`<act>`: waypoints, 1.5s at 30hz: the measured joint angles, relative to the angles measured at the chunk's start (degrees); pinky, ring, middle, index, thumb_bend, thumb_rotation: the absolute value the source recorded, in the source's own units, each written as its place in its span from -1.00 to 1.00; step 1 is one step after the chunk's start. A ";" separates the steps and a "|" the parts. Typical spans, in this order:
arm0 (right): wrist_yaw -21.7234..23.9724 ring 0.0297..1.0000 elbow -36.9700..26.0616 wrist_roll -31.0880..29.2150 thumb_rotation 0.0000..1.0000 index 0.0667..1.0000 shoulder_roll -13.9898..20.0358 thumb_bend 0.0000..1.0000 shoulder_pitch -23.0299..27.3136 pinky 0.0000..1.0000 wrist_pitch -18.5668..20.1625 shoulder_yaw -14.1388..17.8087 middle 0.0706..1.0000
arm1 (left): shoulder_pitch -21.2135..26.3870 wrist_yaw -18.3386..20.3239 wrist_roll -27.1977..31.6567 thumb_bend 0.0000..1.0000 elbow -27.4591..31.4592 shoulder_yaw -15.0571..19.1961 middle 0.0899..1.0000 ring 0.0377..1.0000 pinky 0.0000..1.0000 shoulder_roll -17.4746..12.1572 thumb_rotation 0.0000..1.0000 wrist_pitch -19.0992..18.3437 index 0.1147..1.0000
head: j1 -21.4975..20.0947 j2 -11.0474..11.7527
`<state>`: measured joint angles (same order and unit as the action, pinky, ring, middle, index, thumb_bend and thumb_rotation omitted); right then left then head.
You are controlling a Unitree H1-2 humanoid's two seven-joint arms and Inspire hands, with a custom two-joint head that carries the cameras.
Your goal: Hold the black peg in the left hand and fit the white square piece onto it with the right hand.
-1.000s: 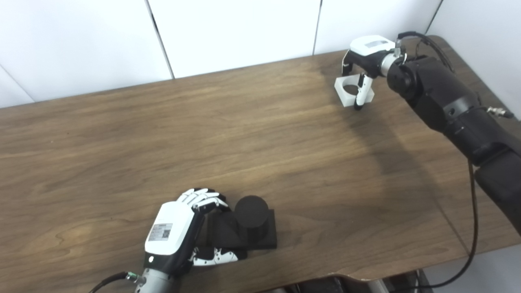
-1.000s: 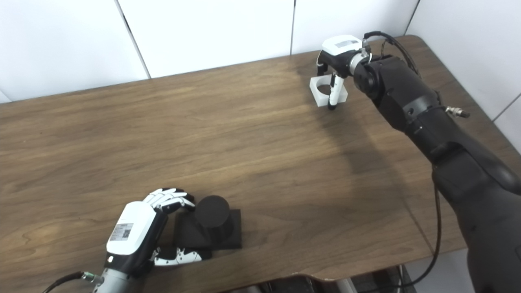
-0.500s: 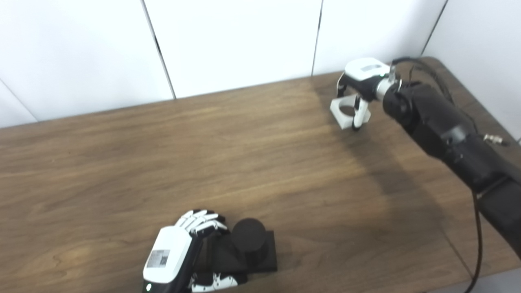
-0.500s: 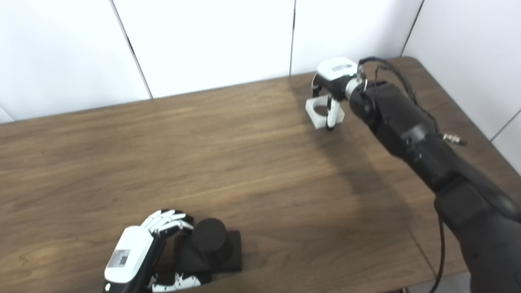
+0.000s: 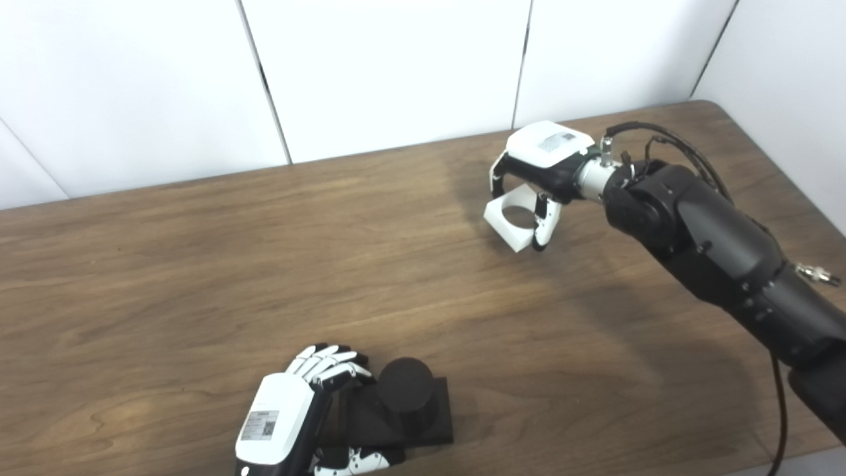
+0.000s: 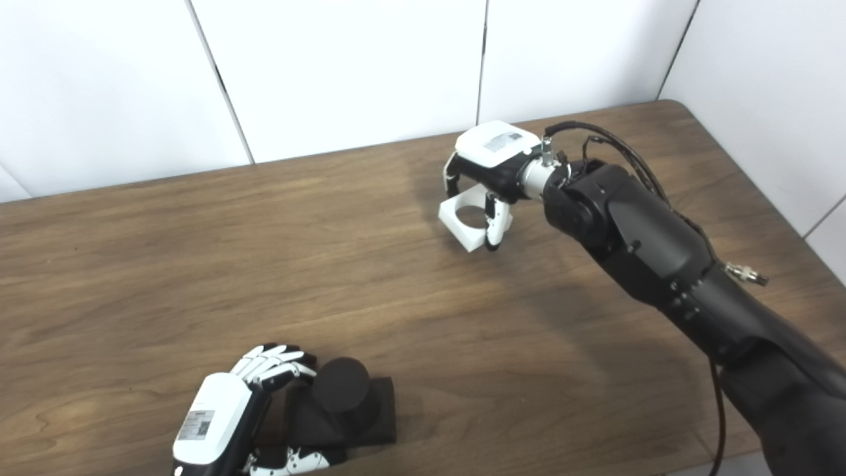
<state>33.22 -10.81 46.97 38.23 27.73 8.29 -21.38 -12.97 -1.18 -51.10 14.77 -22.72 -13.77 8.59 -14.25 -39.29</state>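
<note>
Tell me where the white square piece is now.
The white square piece is held in the right hand above the table's far right, well away from the black peg.

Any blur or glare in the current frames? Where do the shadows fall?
Left eye view: sharp, no motion blur; the right hand holding the white square piece throws a soft shadow across the table. Right eye view: equally sharp, mild sheen on the wood, black peg loses detail in its own darkness.

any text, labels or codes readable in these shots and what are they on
No text reads clearly.
Left hand: a grey sticker on its white back with a small square code; print too small to read.
Right hand: a grey label on its white back; print blurred, unreadable.
White square piece, black peg, table: no markings visible.
</note>
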 measured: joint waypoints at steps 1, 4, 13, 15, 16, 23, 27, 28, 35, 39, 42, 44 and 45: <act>0.96 0.69 -1.89 -0.18 -0.74 -0.10 0.00 0.04 -0.47 0.90 0.07 0.41 0.47 | 0.02 0.00 -0.09 0.02 0.00 -0.03 0.47 0.62 0.74 0.04 -0.90 -0.05 -0.16 | 0.01 0.00; 3.98 0.67 -7.41 -0.37 -0.74 -0.10 -0.01 0.04 -1.98 0.89 0.27 0.81 0.46 | 0.04 -0.01 -0.32 0.02 0.00 -0.15 0.47 0.62 0.73 0.31 -0.90 -0.43 -0.16 | 1.15 -0.27; 11.06 0.64 -20.82 -2.39 -0.74 -0.11 -1.34 0.05 -4.59 0.87 0.59 3.84 0.42 | 0.24 0.57 -1.56 0.01 0.41 -1.17 0.50 0.65 0.77 1.51 -0.90 -2.80 -0.15 | 5.89 -1.58; 11.65 0.64 -22.56 -3.29 -0.74 -0.11 -2.16 0.05 -4.65 0.87 0.59 4.85 0.41 | 0.38 1.08 -1.83 0.01 0.71 -1.55 0.50 0.65 0.77 1.80 -0.90 -3.61 -0.15 | 7.03 -2.02; 12.00 0.64 -23.34 -3.69 -0.74 -0.11 -2.34 0.05 -4.65 0.87 0.58 5.26 0.41 | 0.41 1.12 -1.98 0.01 0.71 -1.67 0.50 0.64 0.77 1.93 -0.90 -3.76 -0.15 | 7.21 -2.11; 14.71 0.62 -28.40 -6.44 -0.74 -0.11 -3.96 0.05 -4.39 0.89 0.70 6.68 0.39 | 1.03 2.58 -3.12 0.01 1.58 -2.75 0.52 0.68 0.80 2.55 -0.89 -6.22 -0.15 | 9.85 -3.78; 16.95 0.63 -32.73 -7.90 -0.74 -0.11 -6.07 0.04 -3.59 0.91 2.04 6.78 0.38 | 2.01 4.03 -3.88 0.01 1.68 -3.62 0.54 0.69 0.83 3.02 -0.89 -7.32 -0.15 | 10.55 -4.22; 17.22 0.63 -33.63 -8.20 -0.74 -0.11 -6.49 0.04 -3.32 0.92 2.41 6.82 0.37 | 2.17 4.29 -3.98 0.01 1.68 -3.86 0.54 0.69 0.83 3.17 -0.89 -7.65 -0.15 | 10.81 -4.57; 19.83 0.62 -37.34 -9.57 -0.75 -0.11 -8.82 0.04 -1.48 0.91 4.62 7.19 0.36 | 2.29 4.39 -4.28 0.01 1.72 -4.10 0.51 0.66 0.79 3.38 -0.89 -8.02 -0.15 | 11.17 -6.95; 21.45 0.61 -39.48 -9.73 -0.75 -0.11 -10.14 0.04 -0.44 0.88 5.70 7.17 0.33 | 2.51 4.73 -4.40 0.01 1.88 -4.13 0.51 0.67 0.80 3.38 -0.89 -8.20 -0.15 | 10.56 -8.08; 22.18 0.62 -40.30 -10.05 -0.75 -0.11 -11.19 0.04 -0.43 0.90 6.40 7.08 0.34 | 2.68 5.26 -4.41 0.00 2.01 -4.11 0.52 0.67 0.81 3.36 -0.88 -8.27 -0.15 | 10.21 -8.61; 23.16 0.61 -40.47 -10.23 -0.75 -0.11 -11.62 0.04 -0.43 0.91 6.96 6.95 0.34 | 2.79 5.65 -4.41 0.00 2.14 -4.07 0.51 0.67 0.81 3.36 -0.89 -8.34 -0.15 | 9.94 -9.14; 23.57 0.61 -40.47 -10.28 -0.75 -0.11 -11.67 0.04 -0.42 0.91 7.08 6.81 0.34 | 2.84 5.84 -4.44 0.00 2.27 -4.06 0.51 0.67 0.81 3.36 -0.89 -8.44 -0.15 | 9.94 -9.14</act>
<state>56.79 -51.28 36.68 26.56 27.31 15.37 -14.57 -10.13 4.65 -55.53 17.04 -26.78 -10.41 0.15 -4.31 -48.43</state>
